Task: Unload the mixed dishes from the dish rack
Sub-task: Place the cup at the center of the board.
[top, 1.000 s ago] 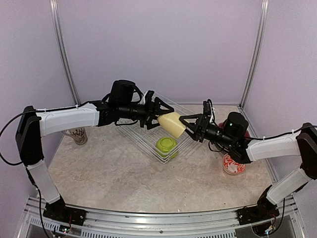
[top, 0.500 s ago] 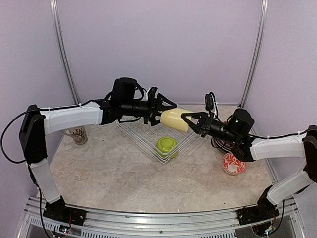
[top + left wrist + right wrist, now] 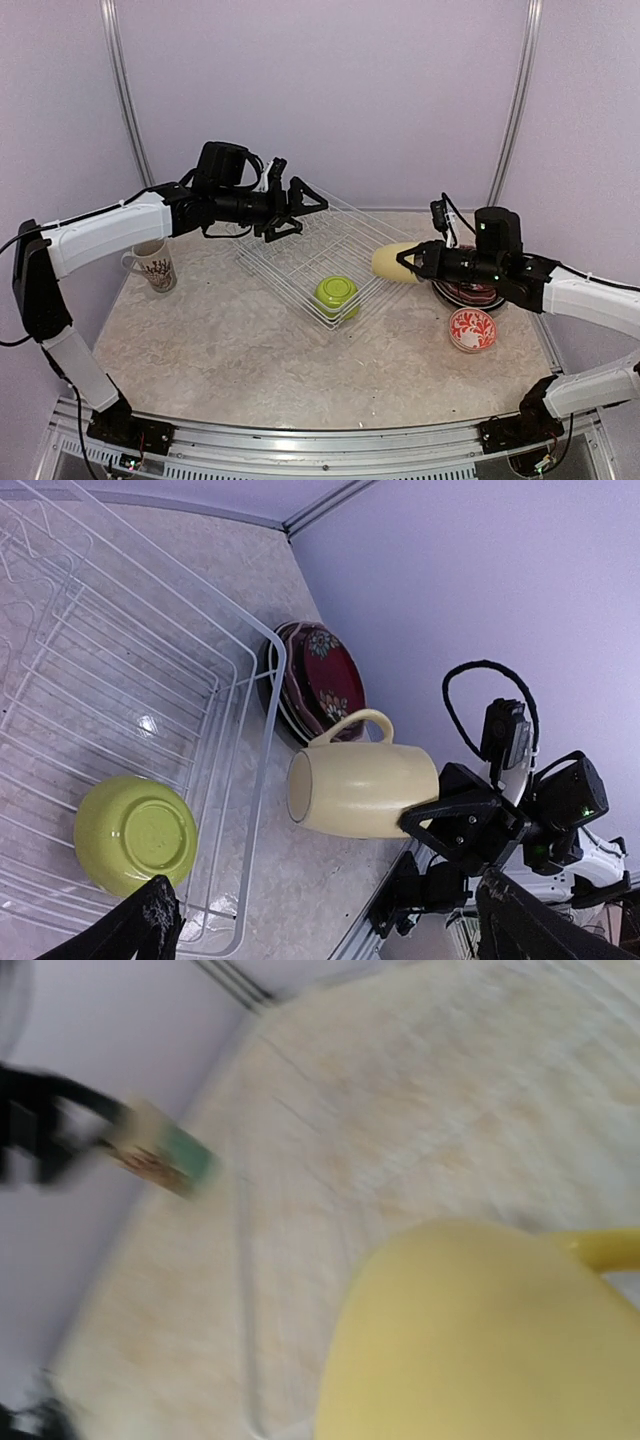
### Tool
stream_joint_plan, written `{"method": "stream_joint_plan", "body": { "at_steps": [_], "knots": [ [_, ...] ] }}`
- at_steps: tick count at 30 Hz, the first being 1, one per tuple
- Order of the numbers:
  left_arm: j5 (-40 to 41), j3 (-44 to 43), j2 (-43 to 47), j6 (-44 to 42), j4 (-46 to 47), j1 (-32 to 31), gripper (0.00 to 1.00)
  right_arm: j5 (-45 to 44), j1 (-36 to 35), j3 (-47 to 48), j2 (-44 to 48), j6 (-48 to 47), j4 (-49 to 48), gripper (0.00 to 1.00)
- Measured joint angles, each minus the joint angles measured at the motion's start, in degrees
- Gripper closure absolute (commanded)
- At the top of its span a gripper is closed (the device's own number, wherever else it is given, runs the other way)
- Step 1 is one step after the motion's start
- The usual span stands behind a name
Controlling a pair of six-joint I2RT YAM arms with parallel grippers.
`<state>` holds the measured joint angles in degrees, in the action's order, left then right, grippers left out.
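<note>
The pale yellow cup (image 3: 393, 263) is in the air just off the dish rack (image 3: 290, 272), at about 3 o'clock of it in the overhead view. It lies on its side with the handle toward the back wall and its free end turned back toward the rack. The right gripper (image 3: 418, 262) has it by the far end, jaws pinched almost together, probably on the thin wall at the rim. That would explain the cup sticking straight out in line with the fingers instead of hanging below them. The right forearm reaches in low and nearly level from 4 o'clock, with the wrist over the stack of dark and red plates (image 3: 472, 293) set out on the table (image 3: 220, 350). The small red-white bowl (image 3: 471, 330) sits just nearer the bases. This side looks like the landing ground for unloaded pieces, so the cup is likely headed down beside them. One dish is left in the rack: the lime green bowl (image 3: 337, 296), upside down in the corner at 6 o'clock. The left gripper (image 3: 308, 217) hovers above the rack's 11 o'clock part with its fingers spread fully and nothing between them. Its arm is stretched long from 9 o'clock, elbow high and wrist level. The patterned cream mug (image 3: 152, 268) stands upright on the table at 9 o'clock, clear of the wire. The right wrist view is blurred, showing little beyond the cup's yellow side.
</note>
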<state>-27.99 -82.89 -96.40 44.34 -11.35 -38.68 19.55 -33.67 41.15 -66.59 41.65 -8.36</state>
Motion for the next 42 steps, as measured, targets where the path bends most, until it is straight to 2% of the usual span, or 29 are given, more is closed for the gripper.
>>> {"method": "stream_joint_plan", "body": {
  "at_steps": [6,9,11,15,21,28,29,30,34,38,42],
  "knots": [
    [3.56,3.48,6.43,-2.95,-3.37,3.26,0.01,-9.49,-0.42,13.38,0.96,-9.09,29.20,1.00],
    [4.33,4.13,7.72,-4.31,-4.96,3.19,0.01,-14.14,-0.70,21.99,-3.04,-10.54,41.35,1.00],
    [4.46,6.10,8.87,-4.94,-4.66,2.91,0.01,-16.39,-1.33,25.22,-6.60,-10.78,45.70,1.00],
    [4.44,11.06,12.41,-5.01,-5.27,2.62,0.01,-19.21,-2.54,27.21,-14.67,-10.82,51.58,1.00],
    [4.96,11.56,15.47,-5.57,-5.97,1.42,0.01,-21.84,-2.86,31.87,-27.96,-12.11,57.72,1.00],
    [7.19,12.61,18.12,-5.73,-7.13,-0.90,0.01,-23.91,-2.93,32.46,-31.47,-14.10,59.43,1.00],
    [7.54,12.61,18.12,-5.75,-7.34,-1.11,0.01,-24.04,-2.93,32.68,-31.76,-14.45,59.58,0.97],
    [7.89,12.61,18.12,-5.79,-7.56,-1.25,0.01,-24.09,-2.93,32.96,-31.98,-14.73,59.82,0.88],
    [9.09,11.15,17.11,-6.19,-10.12,-1.29,0.01,-24.74,-2.93,33.07,-32.15,-16.22,59.67,0.61],
    [10.12,5.53,12.09,-7.50,-13.35,-1.70,0.02,-26.05,-2.91,33.05,-31.95,-17.14,59.41,0.36],
    [11.61,-3.08,4.22,-8.63,-18.53,-3.58,0.07,-26.38,-2.93,31.76,-28.57,-18.75,58.66,0.18]
  ]
}}
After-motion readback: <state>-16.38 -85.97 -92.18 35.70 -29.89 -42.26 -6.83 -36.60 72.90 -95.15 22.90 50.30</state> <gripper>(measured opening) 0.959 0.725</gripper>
